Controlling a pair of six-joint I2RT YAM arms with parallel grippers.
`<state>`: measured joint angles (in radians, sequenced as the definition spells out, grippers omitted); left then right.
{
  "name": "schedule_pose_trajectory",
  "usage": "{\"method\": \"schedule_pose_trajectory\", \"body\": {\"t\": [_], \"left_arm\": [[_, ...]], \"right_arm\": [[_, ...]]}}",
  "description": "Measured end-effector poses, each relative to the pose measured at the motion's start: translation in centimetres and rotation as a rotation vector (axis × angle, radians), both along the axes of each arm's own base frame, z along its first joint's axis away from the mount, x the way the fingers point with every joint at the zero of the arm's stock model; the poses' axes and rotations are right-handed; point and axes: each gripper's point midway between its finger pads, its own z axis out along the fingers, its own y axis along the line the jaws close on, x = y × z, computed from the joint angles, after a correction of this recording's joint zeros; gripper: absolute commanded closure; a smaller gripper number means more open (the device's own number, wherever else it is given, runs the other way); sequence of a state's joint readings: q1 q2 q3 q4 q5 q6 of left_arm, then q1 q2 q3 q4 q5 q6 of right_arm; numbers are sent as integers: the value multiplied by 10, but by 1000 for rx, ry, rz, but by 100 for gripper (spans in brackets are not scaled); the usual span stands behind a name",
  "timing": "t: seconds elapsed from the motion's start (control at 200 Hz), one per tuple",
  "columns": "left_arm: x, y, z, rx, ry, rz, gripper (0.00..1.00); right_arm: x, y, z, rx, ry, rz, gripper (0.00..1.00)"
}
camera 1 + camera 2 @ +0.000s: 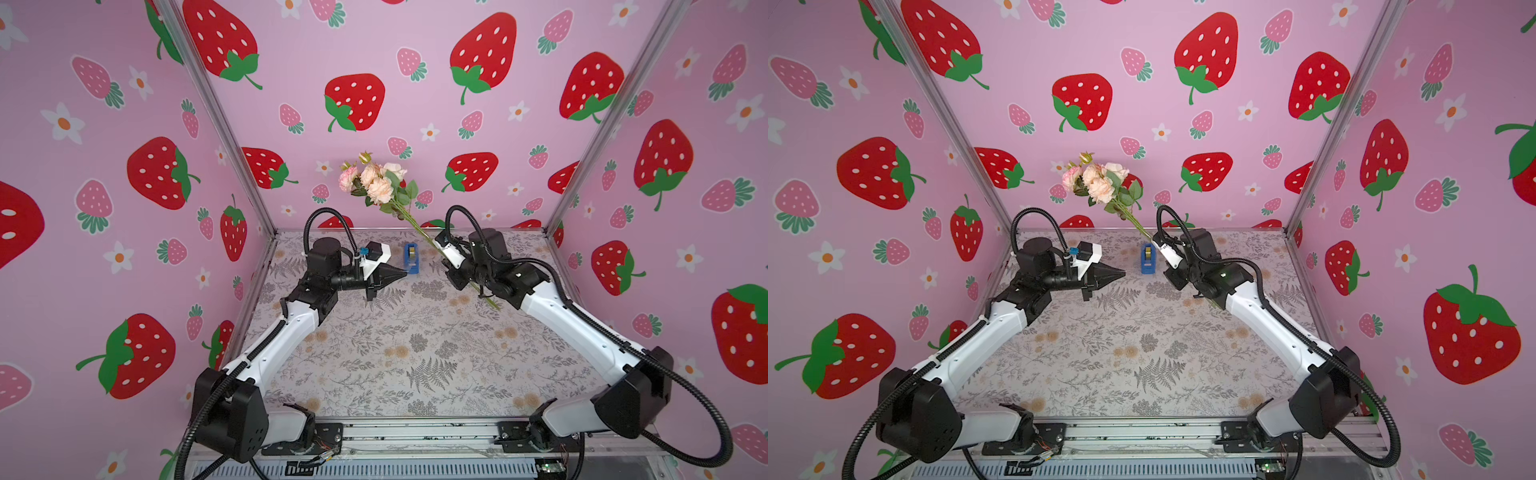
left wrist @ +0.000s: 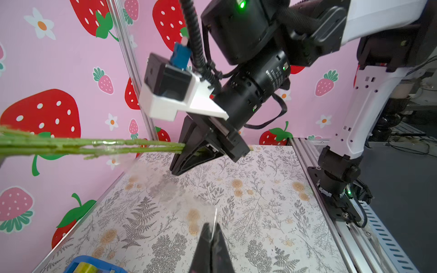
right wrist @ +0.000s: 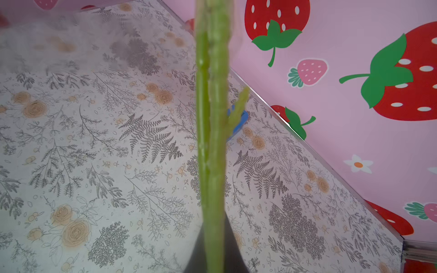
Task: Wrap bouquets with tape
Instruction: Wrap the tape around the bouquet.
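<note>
The bouquets point(image 1: 376, 183) point(image 1: 1100, 185), one bunch of pink and cream flowers, are held up in the air near the back wall. My right gripper point(image 1: 461, 280) point(image 1: 1177, 280) point(image 3: 214, 248) is shut on the green stems point(image 3: 212, 118) point(image 2: 71, 145). The tape in its blue dispenser point(image 1: 411, 258) point(image 1: 1147, 259) point(image 2: 89, 266) stands on the table between the arms. My left gripper point(image 1: 405, 273) point(image 1: 1123, 273) point(image 2: 212, 227) is shut on the end of a clear tape strip point(image 2: 165, 189), which stretches from its tips toward the stems.
The table point(image 1: 415, 353) has a fern-and-blossom print covering. Pink strawberry walls close in the back and both sides. A metal rail point(image 1: 415, 432) runs along the front edge, where both arm bases sit.
</note>
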<state>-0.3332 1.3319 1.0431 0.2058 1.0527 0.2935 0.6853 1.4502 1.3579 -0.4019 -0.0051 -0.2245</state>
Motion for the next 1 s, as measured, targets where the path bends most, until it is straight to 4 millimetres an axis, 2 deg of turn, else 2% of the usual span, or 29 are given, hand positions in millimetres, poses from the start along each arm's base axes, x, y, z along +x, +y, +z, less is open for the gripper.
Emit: {"method": "schedule_pose_trajectory", "body": {"t": [0.23,0.385,0.605,0.756,1.001], "left_arm": [[9,-11,20,-60,-18,60,100],[29,-21,38,-110,-32,123,100],[55,-34,76,-171,-87,159,100],[70,-45,81,-179,-85,154,100],[83,-66,81,-181,-74,112,100]], "right_arm": [[5,2,-7,28,-10,-25,100],[5,3,-16,42,7,-31,100],[-2,9,-27,62,38,-5,100],[-6,13,-31,81,47,10,100],[-14,15,-35,141,80,7,100]]}}
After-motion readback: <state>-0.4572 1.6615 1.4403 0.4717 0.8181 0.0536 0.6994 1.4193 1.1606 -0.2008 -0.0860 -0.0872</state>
